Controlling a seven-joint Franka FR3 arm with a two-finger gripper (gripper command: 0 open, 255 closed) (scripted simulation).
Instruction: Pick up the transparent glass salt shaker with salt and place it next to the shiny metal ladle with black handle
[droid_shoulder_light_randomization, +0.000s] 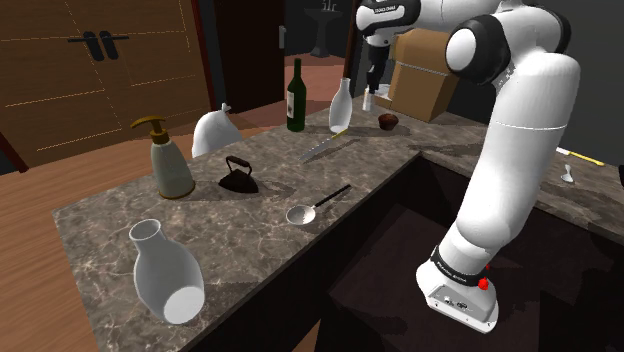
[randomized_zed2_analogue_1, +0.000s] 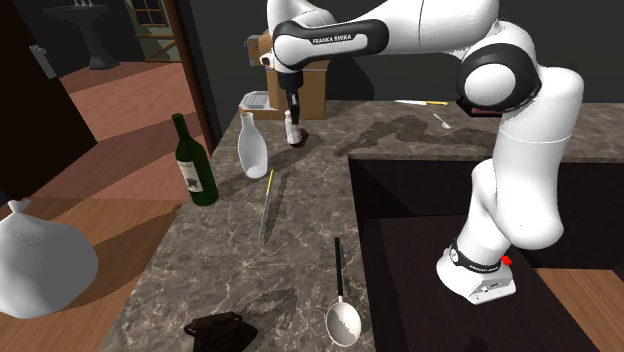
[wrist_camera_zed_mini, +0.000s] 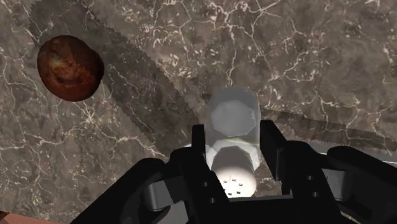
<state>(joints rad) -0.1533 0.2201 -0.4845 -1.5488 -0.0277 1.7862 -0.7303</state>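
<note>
Arm: lettered "FRANKA EMIKA". Salt shaker: 1 item, clear body, white perforated cap toward the hand, clamped between the 2 black fingers, over the marbled bench near a brown round lump. Ladle: same bench, well apart from the salt shaker.

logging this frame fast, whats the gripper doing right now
Gripper: shut on the salt shaker, which is clasped between its two fingers.
</note>
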